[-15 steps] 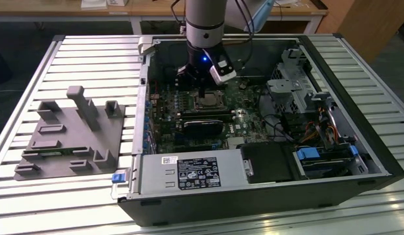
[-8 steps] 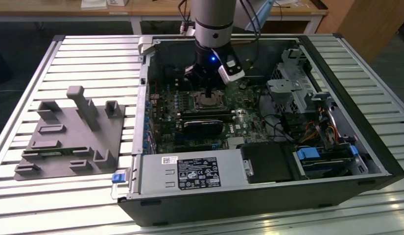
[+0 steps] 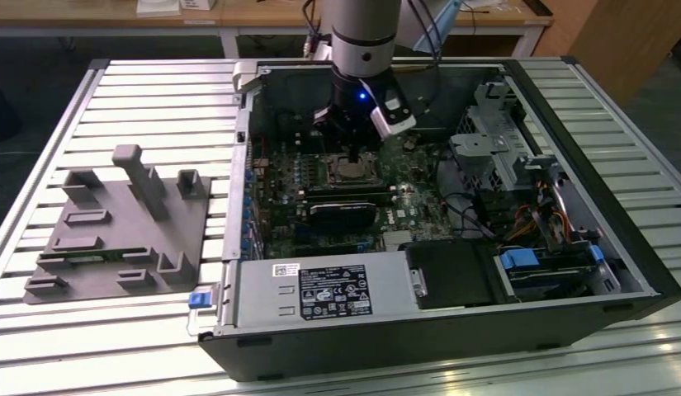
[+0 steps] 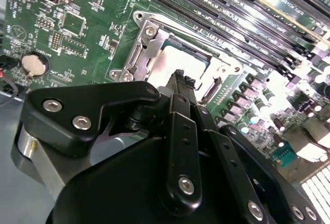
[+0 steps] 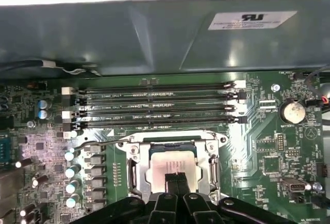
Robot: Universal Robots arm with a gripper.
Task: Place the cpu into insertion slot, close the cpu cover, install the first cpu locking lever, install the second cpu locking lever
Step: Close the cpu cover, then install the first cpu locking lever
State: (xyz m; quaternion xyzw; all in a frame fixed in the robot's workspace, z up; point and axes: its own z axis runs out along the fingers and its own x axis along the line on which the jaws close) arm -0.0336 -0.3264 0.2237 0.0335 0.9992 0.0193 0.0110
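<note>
The cpu (image 5: 167, 163), a flat silver-grey square, lies in its slot on the green motherboard (image 5: 268, 152). The silvery cpu cover (image 5: 135, 168) lies flat around it as a frame, and the chip shows through its window. My gripper (image 5: 175, 176) is shut, its two black fingertips pressed together with nothing between them. They point down at the chip's near edge, touching it or just above it. In the second wrist view the gripper (image 4: 179, 75) stands over the cpu (image 4: 178, 59) and the cover (image 4: 147, 38). In the exterior view the gripper (image 3: 352, 155) hangs inside the open case over the cpu (image 3: 353, 171).
A thin wire lever (image 5: 98, 142) runs beside the socket. Memory slots (image 5: 154, 105) lie beyond it, and a black card (image 3: 340, 216) sits in front. A drive cage (image 3: 494, 148) and cables (image 3: 538, 223) fill the case's right side. A grey fixture (image 3: 120, 223) stands on the slatted table.
</note>
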